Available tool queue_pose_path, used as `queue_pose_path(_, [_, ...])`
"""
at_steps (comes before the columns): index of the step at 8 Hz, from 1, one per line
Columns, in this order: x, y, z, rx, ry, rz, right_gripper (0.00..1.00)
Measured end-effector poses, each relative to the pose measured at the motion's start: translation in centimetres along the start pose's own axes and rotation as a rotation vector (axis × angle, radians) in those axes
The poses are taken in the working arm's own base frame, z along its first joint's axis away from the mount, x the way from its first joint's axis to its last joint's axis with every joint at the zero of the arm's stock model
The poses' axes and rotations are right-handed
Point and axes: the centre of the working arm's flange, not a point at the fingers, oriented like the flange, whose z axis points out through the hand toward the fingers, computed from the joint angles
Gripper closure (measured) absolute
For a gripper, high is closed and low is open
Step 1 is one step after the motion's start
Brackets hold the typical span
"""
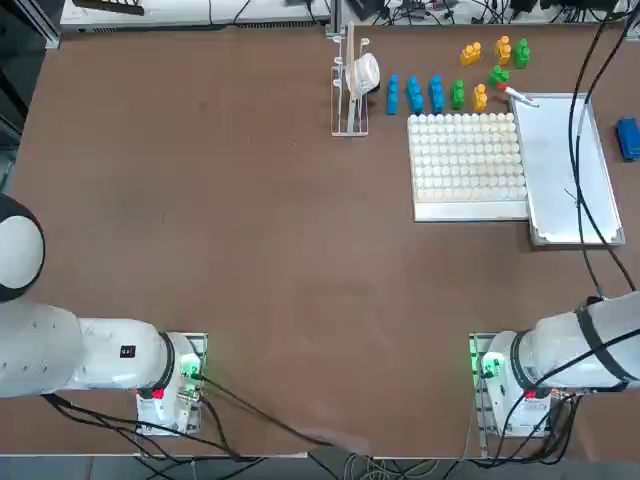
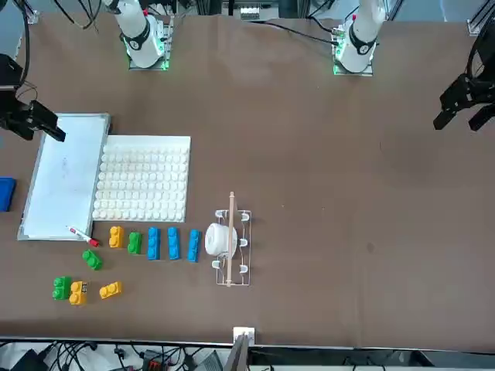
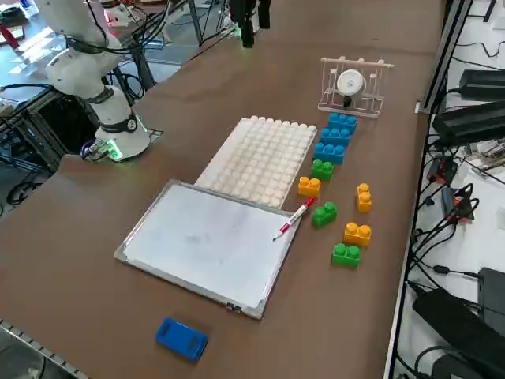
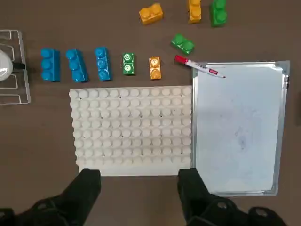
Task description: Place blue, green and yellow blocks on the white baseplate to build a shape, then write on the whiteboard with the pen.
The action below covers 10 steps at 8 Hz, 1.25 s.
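The right arm's black two-finger gripper (image 4: 138, 195) is held above the table with its fingers spread wide and nothing between them. In the wrist view it is seen poised over the near edge of the square white studded plastic baseplate (image 4: 134, 129), whose studs are bare of bricks. Touching the baseplate along one side lies the smooth white rectangular whiteboard with a thin silver-grey frame (image 4: 240, 127). The thin white marker pen with a red cap (image 4: 200, 67) is laid slantwise across the whiteboard's far corner, its capped end on the brown table. Just beyond the baseplate's far edge, three bright blue studded bricks (image 4: 75, 64), a green brick (image 4: 128, 64) and an orange-yellow brick (image 4: 154, 68) are set in a row. Farther off, two more green bricks (image 4: 182, 43) and two more orange-yellow bricks (image 4: 151, 13) are scattered. A plain blue stud-less pad (image 3: 181, 339) is seen apart beside the whiteboard.
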Motion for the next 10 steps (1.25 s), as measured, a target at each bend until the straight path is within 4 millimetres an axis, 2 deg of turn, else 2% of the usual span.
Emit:
queue_pose_path(3, [1.3,-3.0,4.3,-0.004,-0.094,-0.05,0.0])
queue_pose_path(4, [1.9,-4.6,5.6,-0.005,-0.105,-0.075,0.0])
queue_pose_path(6, [3.6,-8.9,8.5,-0.002,-0.077,-0.082,0.0])
queue_pose_path(10, [7.0,-17.6,17.2,0.023,0.0,0.102,0.0])
